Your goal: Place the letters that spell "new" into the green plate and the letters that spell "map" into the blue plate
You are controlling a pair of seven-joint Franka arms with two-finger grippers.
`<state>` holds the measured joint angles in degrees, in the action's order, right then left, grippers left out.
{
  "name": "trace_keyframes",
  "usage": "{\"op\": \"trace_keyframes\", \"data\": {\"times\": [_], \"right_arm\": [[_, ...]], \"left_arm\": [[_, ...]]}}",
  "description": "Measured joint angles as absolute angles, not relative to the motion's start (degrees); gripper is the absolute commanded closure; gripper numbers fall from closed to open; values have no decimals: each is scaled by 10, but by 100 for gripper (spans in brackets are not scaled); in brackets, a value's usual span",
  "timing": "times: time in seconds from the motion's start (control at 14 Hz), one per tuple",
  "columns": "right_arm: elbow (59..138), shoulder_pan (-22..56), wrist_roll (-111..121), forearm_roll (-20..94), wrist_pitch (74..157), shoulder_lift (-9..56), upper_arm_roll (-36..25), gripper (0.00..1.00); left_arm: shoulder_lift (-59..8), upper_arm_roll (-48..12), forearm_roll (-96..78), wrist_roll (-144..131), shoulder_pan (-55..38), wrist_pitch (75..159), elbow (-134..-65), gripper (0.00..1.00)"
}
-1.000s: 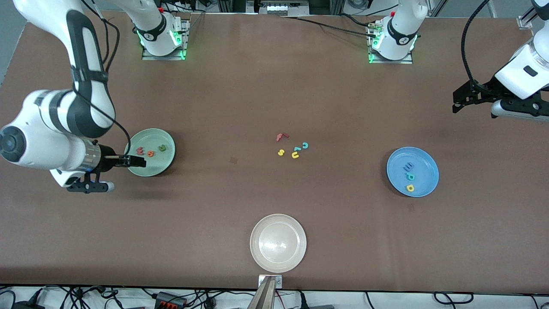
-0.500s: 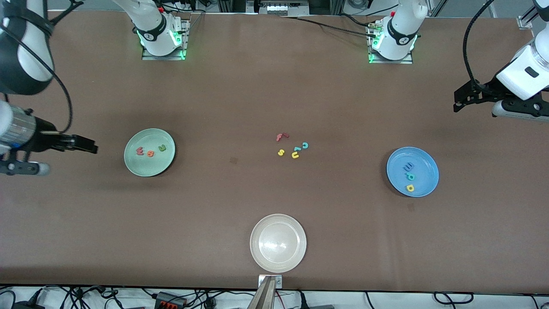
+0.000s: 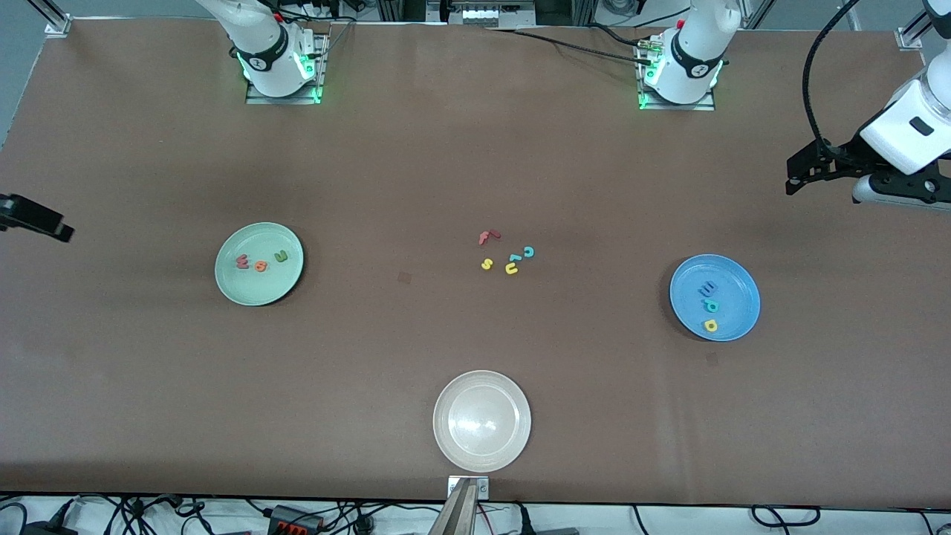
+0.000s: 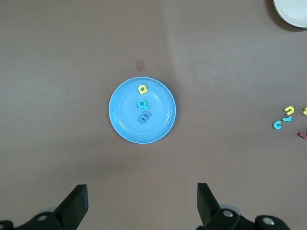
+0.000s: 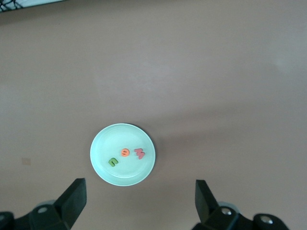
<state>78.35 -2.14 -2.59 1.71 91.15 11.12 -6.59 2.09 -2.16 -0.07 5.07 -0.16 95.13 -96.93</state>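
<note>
The green plate holds the pinkish-red "w", the orange "e" and the olive "n". In the blue plate lie the blue "m", the teal "p" and the yellow "a". My right gripper hangs open and empty over bare table at the right arm's end. My left gripper waits open and empty over bare table at the left arm's end.
A small heap of loose letters lies mid-table: a red "f", a teal "c", a yellow "s" and a yellow "u". A cream-white plate stands near the front edge.
My right arm has drawn back from over the green plate toward its end of the table and is almost out of the front view. The left arm has barely moved.
</note>
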Motion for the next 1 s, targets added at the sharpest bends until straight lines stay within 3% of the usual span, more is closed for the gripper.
{"op": "trace_keyframes", "data": {"times": [0.43, 1.0], "right_arm": [[801, -60, -11, 14, 905, 85, -8, 0], [820, -50, -8, 5, 904, 76, -17, 0]], "left_arm": [[21, -23, -1, 51, -2, 951, -969, 0], [21, -23, -1, 51, -3, 951, -969, 0]]}}
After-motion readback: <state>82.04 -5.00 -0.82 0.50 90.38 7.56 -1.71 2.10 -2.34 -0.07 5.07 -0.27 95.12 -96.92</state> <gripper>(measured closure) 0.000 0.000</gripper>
